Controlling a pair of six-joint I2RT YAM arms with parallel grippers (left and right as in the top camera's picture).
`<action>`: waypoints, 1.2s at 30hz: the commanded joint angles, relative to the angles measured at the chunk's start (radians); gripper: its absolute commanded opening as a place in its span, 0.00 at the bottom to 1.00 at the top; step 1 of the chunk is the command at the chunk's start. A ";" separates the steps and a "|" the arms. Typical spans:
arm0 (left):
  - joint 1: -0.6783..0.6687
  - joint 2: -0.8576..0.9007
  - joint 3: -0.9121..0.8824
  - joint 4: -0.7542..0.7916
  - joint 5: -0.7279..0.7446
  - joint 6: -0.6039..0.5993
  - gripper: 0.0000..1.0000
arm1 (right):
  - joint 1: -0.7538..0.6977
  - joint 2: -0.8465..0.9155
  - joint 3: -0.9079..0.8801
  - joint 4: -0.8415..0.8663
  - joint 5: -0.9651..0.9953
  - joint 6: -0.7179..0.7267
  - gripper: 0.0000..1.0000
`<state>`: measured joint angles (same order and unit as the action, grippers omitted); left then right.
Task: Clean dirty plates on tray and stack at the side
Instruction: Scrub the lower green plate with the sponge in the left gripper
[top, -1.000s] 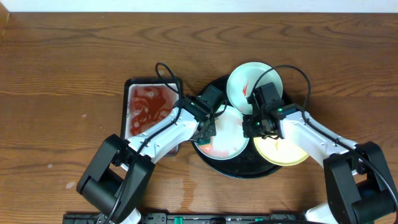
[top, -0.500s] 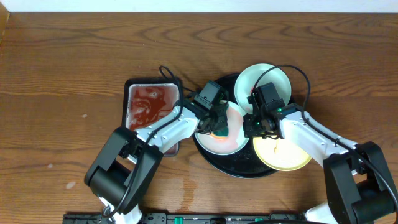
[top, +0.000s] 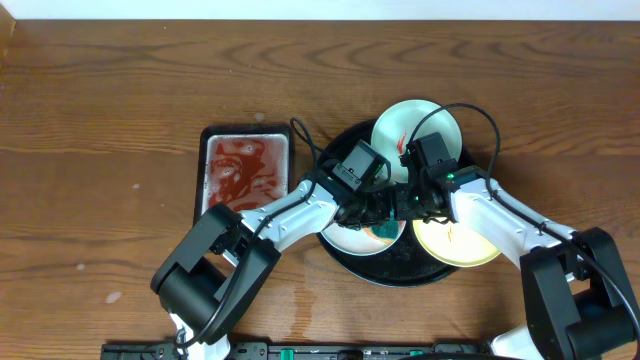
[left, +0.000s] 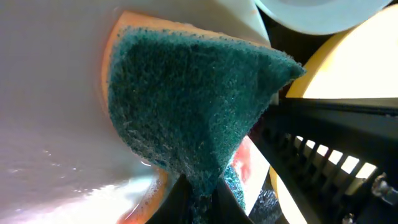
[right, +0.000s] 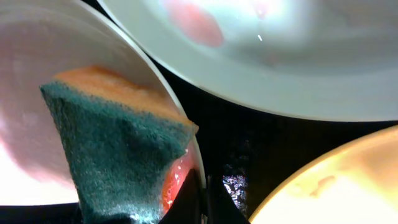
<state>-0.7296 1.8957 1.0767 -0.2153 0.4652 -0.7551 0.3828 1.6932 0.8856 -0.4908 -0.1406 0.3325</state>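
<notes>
The round black tray (top: 372, 268) holds three plates. A mint-white plate (top: 412, 130) with a red smear lies at its back and a yellow plate (top: 457, 245) at its right. My left gripper (top: 383, 217) is shut on a green sponge (top: 386, 231) with an orange back, pressed on the right side of the wet middle white plate (top: 348, 238). In the left wrist view the sponge (left: 186, 106) covers part of that plate (left: 50, 93). My right gripper (top: 408, 205) is shut on this plate's rim (right: 186, 140), fingers (right: 204, 196) on both sides of it, next to the sponge (right: 118, 143).
A rectangular black tray (top: 245, 168) of reddish soapy water stands left of the round tray. The two arms meet closely over the round tray. Brown wooden table (top: 100, 120) lies all around.
My left gripper has slid the sponge rightward across the middle plate, from its left side to its right edge. The right gripper has kept its hold on the rim.
</notes>
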 joint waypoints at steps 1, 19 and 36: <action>-0.022 0.044 -0.020 -0.019 0.055 0.013 0.07 | 0.005 0.018 0.002 -0.003 -0.010 -0.008 0.01; 0.050 -0.015 0.066 -0.467 -0.804 0.105 0.07 | 0.005 0.018 0.002 -0.024 -0.010 -0.008 0.01; 0.050 -0.026 0.339 -0.715 -0.783 0.183 0.08 | 0.004 0.018 0.002 -0.034 -0.010 -0.008 0.01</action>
<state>-0.6933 1.8656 1.3449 -0.9001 -0.2924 -0.5884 0.3859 1.6936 0.8875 -0.5102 -0.1852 0.3328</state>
